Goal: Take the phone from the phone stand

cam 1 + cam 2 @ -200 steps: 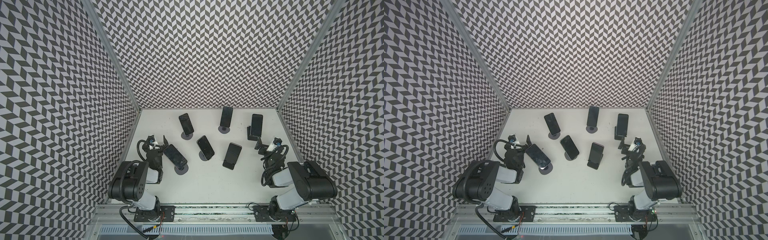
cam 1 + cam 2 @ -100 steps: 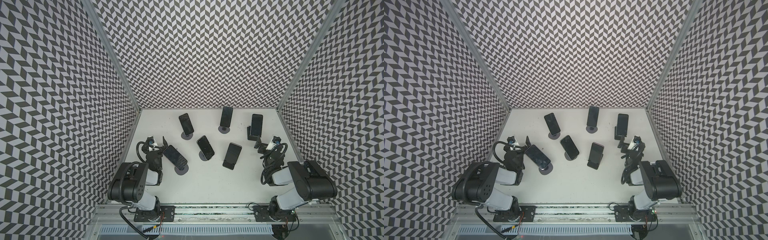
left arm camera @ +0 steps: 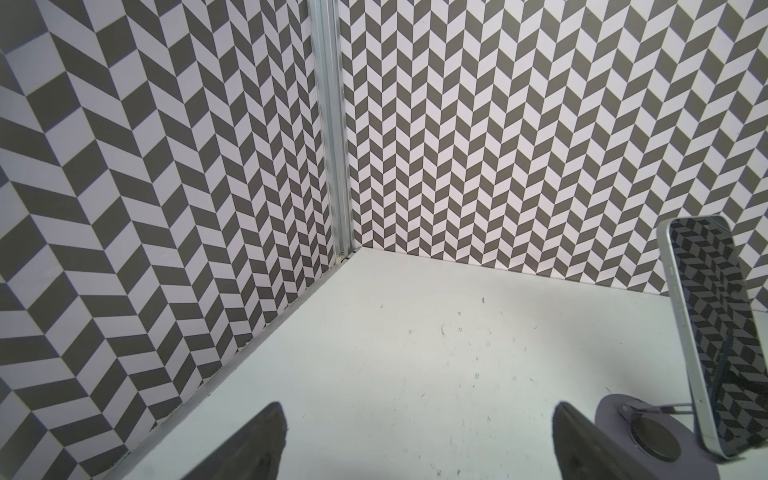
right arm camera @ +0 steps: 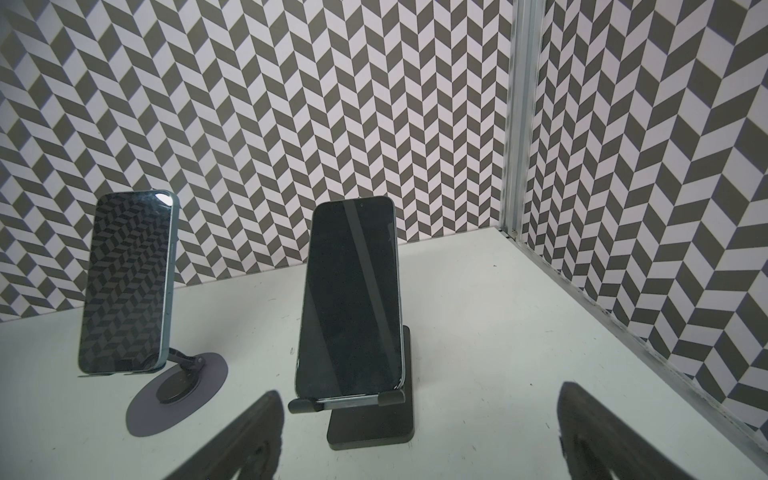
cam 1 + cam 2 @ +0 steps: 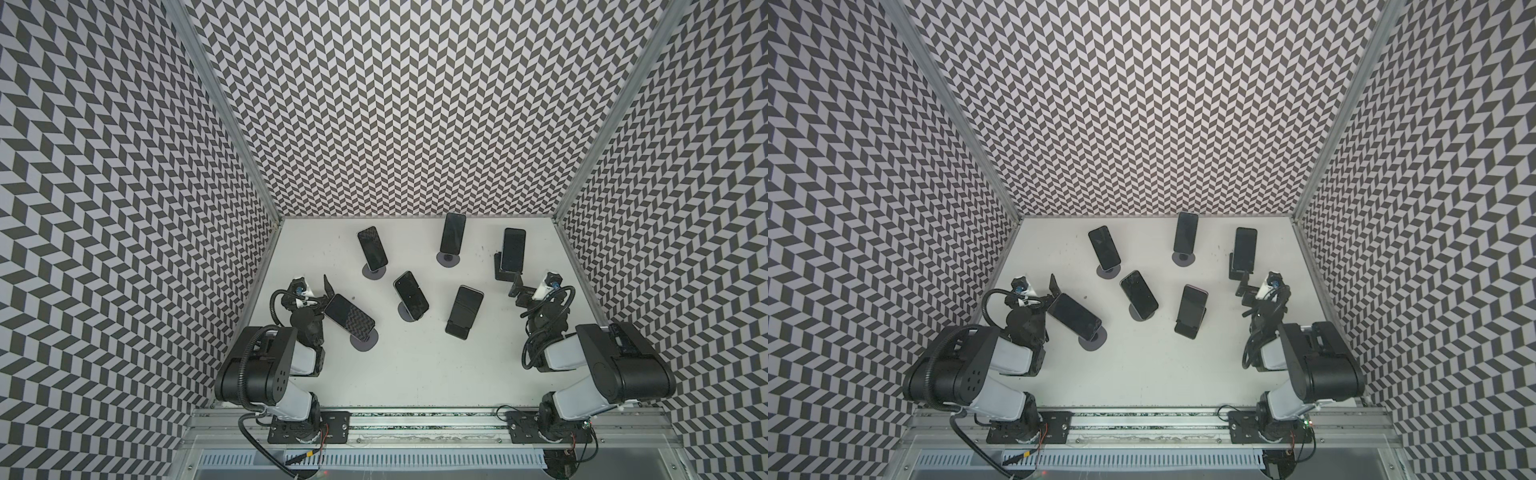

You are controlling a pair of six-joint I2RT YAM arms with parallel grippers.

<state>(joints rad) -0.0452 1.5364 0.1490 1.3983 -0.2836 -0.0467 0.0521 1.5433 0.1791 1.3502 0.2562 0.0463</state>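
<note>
White table [image 5: 415,374]: six phones [image 5: 452,237] on six stands [image 5: 449,260]; left gripper [image 3: 417,419], right gripper [image 4: 420,397] wide, empty.

6 dark phones [image 5: 410,295], tilted on stands [image 5: 365,341]

Right end effector [image 5: 534,282]: edged slightly toward the far edge of the bench [image 5: 415,374], nearer the phone [image 5: 513,255] on the black stand [image 5: 503,274] by the far right corner, apart from both.
Right arm [image 5: 598,357]: wrist carried along by the same small amount.
Left arm [image 5: 257,365]: elbow housing swung a little outward toward the left edge of the bench.
Scale of change: slight, seen in both top views.
</note>
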